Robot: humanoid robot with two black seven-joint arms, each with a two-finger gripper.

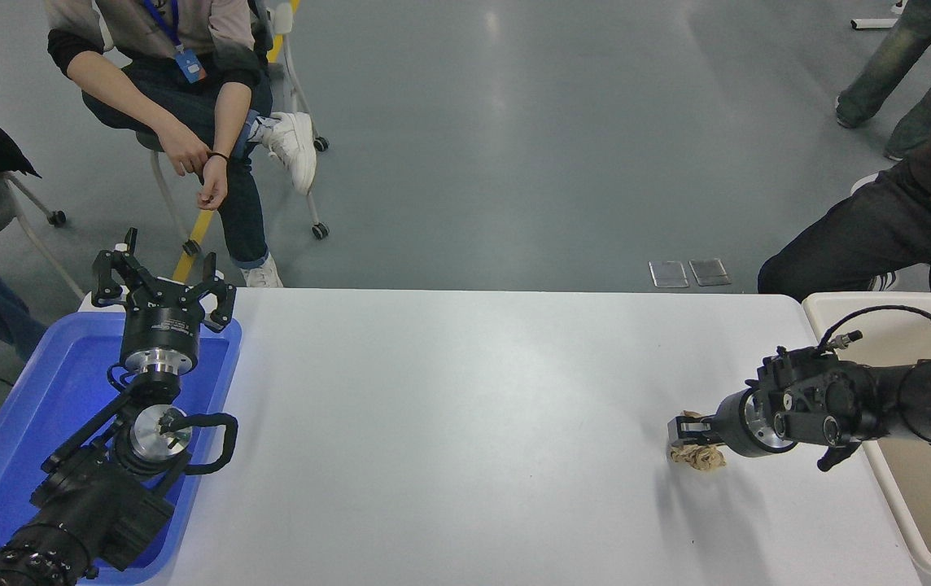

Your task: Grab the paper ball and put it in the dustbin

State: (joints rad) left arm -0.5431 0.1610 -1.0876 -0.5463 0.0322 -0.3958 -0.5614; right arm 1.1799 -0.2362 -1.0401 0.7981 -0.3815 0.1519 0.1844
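Observation:
The tan-brown paper ball [700, 458] lies on the white table [449, 407] at the right, near the front. My right gripper [689, 430] comes in low from the right and is down on the ball's upper side. Its jaws stand open around the ball's top, which they partly hide. The ball rests on the table. The cream-beige dustbin [889, 303] stands just off the table's right edge, right behind my right arm. My left gripper [163, 281] is parked open and empty at the lower left.
A shallow blue tray [18, 423] sits under my left arm at the table's left edge. A person sits on a chair [189, 89] beyond the far left corner. Another person [880, 236] sits close behind the dustbin.

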